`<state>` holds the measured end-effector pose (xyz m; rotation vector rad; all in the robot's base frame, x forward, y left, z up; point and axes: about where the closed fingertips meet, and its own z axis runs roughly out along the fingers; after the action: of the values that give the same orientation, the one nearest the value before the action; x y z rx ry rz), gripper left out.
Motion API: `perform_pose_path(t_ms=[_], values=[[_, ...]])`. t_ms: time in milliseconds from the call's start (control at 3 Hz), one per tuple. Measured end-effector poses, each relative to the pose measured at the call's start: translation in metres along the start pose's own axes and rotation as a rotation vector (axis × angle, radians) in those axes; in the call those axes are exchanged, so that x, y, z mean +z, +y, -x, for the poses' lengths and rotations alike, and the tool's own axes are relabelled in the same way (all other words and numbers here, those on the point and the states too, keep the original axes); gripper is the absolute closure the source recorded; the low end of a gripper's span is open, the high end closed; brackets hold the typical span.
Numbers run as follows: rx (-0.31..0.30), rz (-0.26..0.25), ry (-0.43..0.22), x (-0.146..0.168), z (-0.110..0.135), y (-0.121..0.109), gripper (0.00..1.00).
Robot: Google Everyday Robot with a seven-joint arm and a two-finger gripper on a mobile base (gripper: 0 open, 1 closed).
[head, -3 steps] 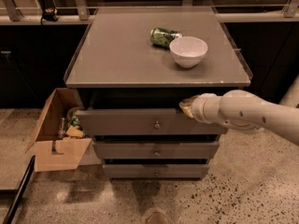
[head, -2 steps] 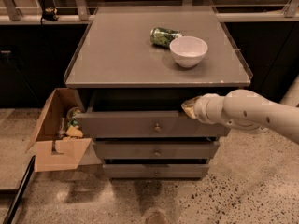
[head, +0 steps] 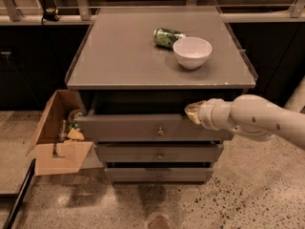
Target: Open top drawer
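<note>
The top drawer (head: 124,128) is the widest grey front under the grey cabinet top, with one small round metal knob (head: 160,131). It stands pulled out a little, with a dark gap above its upper edge. My gripper (head: 192,112) is at the end of the white arm that comes in from the right. It sits at the drawer's upper edge, right of the knob. Its yellowish tip shows.
A white bowl (head: 192,52) and a green can (head: 167,37) lying on its side are on the cabinet top (head: 119,56). Two narrower grey drawers (head: 157,153) sit below. An open cardboard box (head: 57,132) with trash stands on the speckled floor at the left.
The top drawer front has come slightly further out toward the camera, and my gripper has moved with it at its upper edge.
</note>
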<state>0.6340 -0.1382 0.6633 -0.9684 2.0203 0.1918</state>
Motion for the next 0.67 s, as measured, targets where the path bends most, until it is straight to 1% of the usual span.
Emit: perform_pose_path(t_ms=[333, 667], values=[[0.0, 0.0, 0.0, -0.0017, 0.0025, -0.001, 1.0], [0.008, 0.017, 0.002, -0.005, -0.0014, 0.0053, 1.0]])
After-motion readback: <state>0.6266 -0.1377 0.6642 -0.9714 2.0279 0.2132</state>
